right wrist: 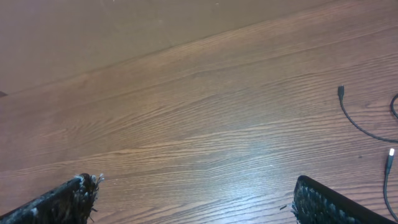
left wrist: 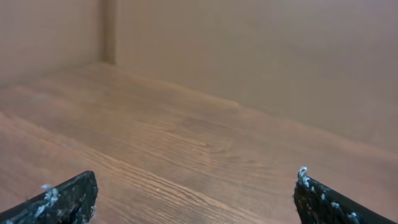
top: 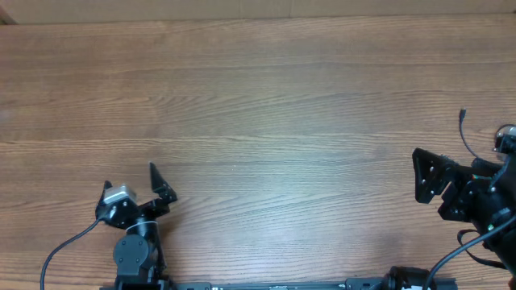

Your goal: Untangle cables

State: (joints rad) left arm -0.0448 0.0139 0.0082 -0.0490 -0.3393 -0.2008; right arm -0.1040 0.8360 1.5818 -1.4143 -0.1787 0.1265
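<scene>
The cables lie at the table's right edge. One thin black cord [top: 465,134] with a small plug end runs toward my right arm and also shows in the right wrist view [right wrist: 356,121]. A second cord with a silvery-white tip [right wrist: 390,154] lies just below it, and a third curve [right wrist: 394,106] is cut off by the frame's edge. My right gripper [top: 417,176] [right wrist: 196,191] stands open just left of the cords, over bare wood. My left gripper [top: 131,180] [left wrist: 196,198] is open at the front left, far from the cables, with nothing between its fingers.
A brown wall [left wrist: 261,56] rises behind the wooden table [top: 258,97], with a corner [left wrist: 109,31] at the far left. A thicker black arm cable [top: 60,250] trails from the left arm at the front edge.
</scene>
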